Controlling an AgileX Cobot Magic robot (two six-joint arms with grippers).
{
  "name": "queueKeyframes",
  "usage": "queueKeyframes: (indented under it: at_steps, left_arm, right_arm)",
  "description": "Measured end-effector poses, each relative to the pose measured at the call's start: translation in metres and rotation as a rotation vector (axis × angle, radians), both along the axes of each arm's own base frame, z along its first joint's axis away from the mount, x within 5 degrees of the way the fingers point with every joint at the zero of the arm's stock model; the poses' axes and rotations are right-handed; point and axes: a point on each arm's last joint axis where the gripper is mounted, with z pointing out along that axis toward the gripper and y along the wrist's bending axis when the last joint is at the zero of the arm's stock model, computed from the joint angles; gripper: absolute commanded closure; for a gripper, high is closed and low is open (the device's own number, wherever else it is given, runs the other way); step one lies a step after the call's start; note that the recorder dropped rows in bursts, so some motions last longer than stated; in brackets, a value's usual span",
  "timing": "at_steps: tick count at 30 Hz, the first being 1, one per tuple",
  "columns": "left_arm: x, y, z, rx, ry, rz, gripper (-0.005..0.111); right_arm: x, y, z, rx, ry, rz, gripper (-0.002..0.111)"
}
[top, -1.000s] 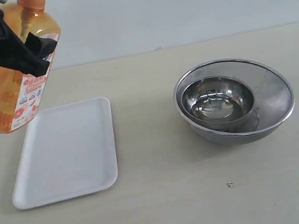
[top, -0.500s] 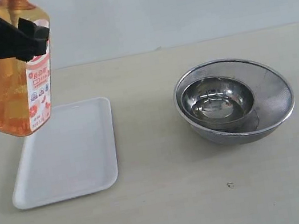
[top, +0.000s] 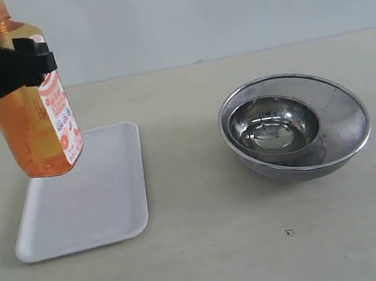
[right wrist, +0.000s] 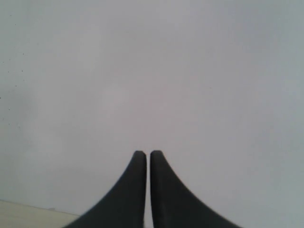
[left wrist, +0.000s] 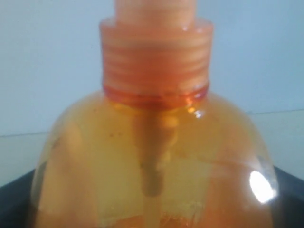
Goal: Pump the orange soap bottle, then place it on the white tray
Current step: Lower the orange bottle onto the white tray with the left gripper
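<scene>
While left gripper [top: 18, 65] clamps orange soap bottle [top: 45, 133], seemingly over white tray [top: 104, 199], right gripper [right wrist: 144, 155] jaws together, empty.

The table [top: 217, 266] is flat and pale, a creamy tan color. On its left side lies a white tray [top: 91, 208] with round corners and a low rim. Well apart from it, on the right side, sits a big shiny metal bowl [top: 350, 115] with a smaller shiny bowl [top: 273, 125] resting inside it. Near the front there is a tiny dark speck [top: 288, 232] on the bare tabletop.
</scene>
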Motion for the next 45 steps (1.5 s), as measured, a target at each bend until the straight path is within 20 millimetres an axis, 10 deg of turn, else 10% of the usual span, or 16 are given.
queueKeyframes:
  at_steps: [16, 45]
  left_arm:
    - [-0.008, -0.012, -0.061, -0.043, -0.072, -0.157, 0.102]
    - [-0.004, -0.010, -0.065, 0.026, -0.126, -0.164, 0.102]
  right_arm:
    - [0.001, -0.001, -0.005, 0.015, 0.062, -0.009, 0.108]
    - [0.001, -0.002, -0.009, 0.020, 0.097, -0.016, 0.108]
